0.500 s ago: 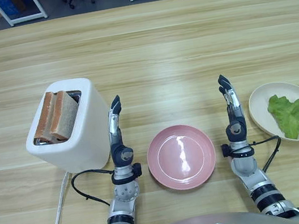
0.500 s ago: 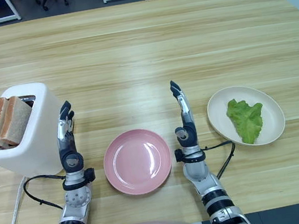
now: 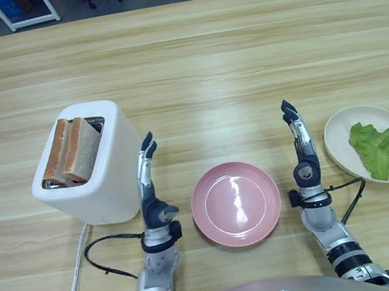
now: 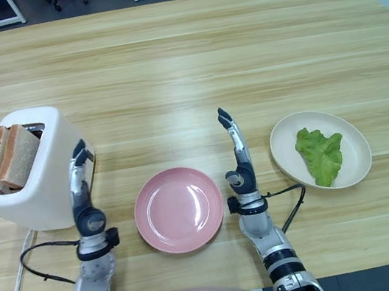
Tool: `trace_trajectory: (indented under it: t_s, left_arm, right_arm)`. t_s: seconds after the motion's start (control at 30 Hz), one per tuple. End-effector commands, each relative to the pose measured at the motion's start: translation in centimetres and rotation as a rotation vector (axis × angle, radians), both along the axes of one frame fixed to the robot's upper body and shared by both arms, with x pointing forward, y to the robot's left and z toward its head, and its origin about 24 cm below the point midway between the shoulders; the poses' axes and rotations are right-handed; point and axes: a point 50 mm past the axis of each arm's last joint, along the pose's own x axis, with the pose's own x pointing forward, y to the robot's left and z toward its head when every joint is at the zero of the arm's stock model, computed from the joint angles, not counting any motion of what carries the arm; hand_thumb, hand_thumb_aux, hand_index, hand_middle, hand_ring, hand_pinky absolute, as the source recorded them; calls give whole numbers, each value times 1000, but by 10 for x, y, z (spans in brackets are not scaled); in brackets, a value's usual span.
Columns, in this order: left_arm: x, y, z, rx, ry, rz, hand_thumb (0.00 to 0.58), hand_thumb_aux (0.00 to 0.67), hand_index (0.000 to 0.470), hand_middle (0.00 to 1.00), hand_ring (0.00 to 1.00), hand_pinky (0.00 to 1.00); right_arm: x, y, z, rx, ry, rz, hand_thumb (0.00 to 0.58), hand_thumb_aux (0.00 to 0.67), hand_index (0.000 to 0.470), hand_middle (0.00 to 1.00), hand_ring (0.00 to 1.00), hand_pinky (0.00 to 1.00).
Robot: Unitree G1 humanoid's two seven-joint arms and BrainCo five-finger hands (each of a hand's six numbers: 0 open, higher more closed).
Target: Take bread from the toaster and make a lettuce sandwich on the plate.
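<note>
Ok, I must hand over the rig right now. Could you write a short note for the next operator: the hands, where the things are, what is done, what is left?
Left hand: open, empty, fingers pointing up, close beside the toaster, between it and the pink plate.
Right hand: open, empty, between the pink plate and the cream dish.
Things: two bread slices stand in the toaster; the lettuce lies on the cream dish; the pink plate is bare.
Done: nothing yet.
Left: take out the bread, lay a slice on the pink plate, add lettuce, cover with the second slice.
</note>
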Motion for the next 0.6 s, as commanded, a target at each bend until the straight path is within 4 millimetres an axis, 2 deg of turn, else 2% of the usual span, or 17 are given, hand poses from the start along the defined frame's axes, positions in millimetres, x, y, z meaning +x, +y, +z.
trace_trajectory:
  t_s: [0.03, 0.13, 0.27, 0.43, 0.6]
  left_arm:
    - [-20, 66, 27, 312, 9, 374, 0, 0, 0, 0, 0, 0]
    - [-27, 116, 36, 465, 126, 619, 0, 0, 0, 0, 0, 0]
    - [-21, 156, 45, 578, 254, 766, 0, 0, 0, 0, 0, 0]
    - [-7, 180, 47, 593, 369, 813, 0, 0, 0, 0, 0, 0]
    - [8, 182, 43, 588, 434, 782, 0, 0, 0, 0, 0, 0]
  right_arm:
    - [-5, -5, -8, -51, 31, -2, 0, 0, 0, 0, 0, 0]
    - [-5, -2, -8, -69, 29, 11, 0, 0, 0, 0, 0, 0]
    - [-4, -1, -9, -88, 28, 14, 0, 0, 0, 0, 0, 0]
    - [-2, 1, -11, -105, 28, 17, 0, 0, 0, 0, 0, 0]
    - [1, 3, -12, -124, 19, 24, 0, 0, 0, 0, 0, 0]
